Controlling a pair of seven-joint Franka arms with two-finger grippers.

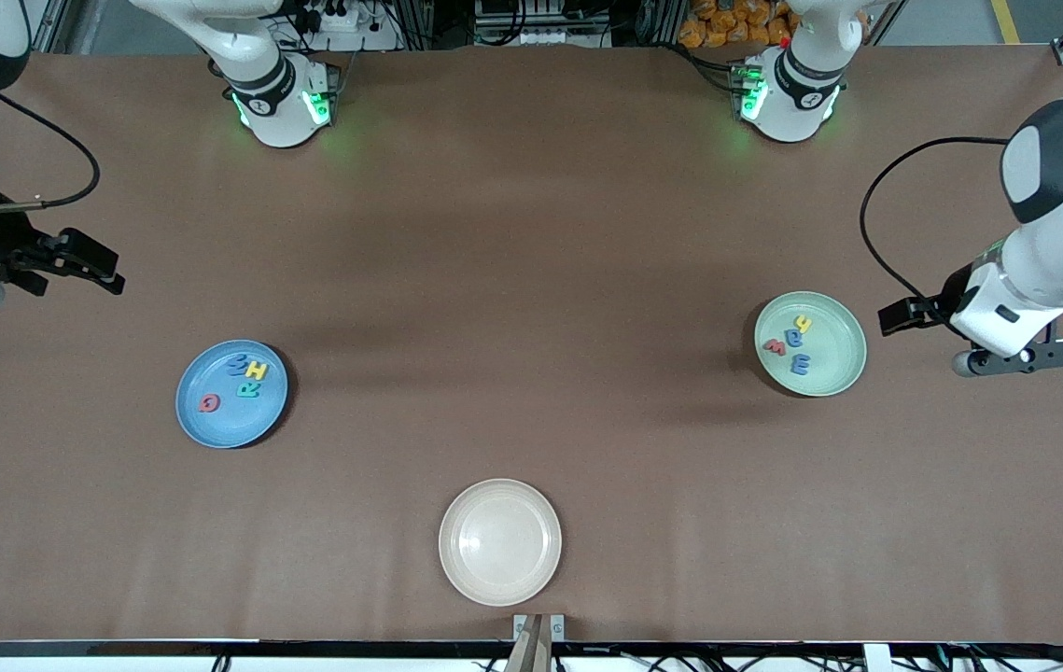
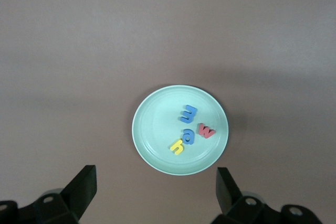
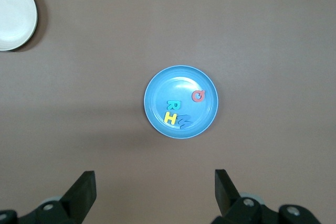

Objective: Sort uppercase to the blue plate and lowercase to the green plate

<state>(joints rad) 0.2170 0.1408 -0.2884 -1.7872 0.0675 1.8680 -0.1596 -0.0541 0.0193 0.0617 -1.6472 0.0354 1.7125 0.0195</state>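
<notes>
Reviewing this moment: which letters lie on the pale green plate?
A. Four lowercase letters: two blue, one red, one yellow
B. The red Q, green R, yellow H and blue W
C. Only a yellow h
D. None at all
A: the left wrist view shows the green plate holding four lowercase letters: two blue, one red, one yellow.

The front camera sits high across the desk (image 1: pixel 531 233), facing both arm bases along the top of its picture, and takes in the whole desk with all 3 plates. The left wrist camera looks straight down from well above, past its own end effector (image 2: pixel 156 192), onto the green plate (image 2: pixel 152 145). The right wrist camera does the same past its end effector (image 3: pixel 155 192), centred on the blue plate (image 3: pixel 157 85), with the beige plate (image 3: pixel 16 14) at a corner. Each wrist view shares its plate with the front view; the 2 wrist views share nothing but bare desk.
</notes>
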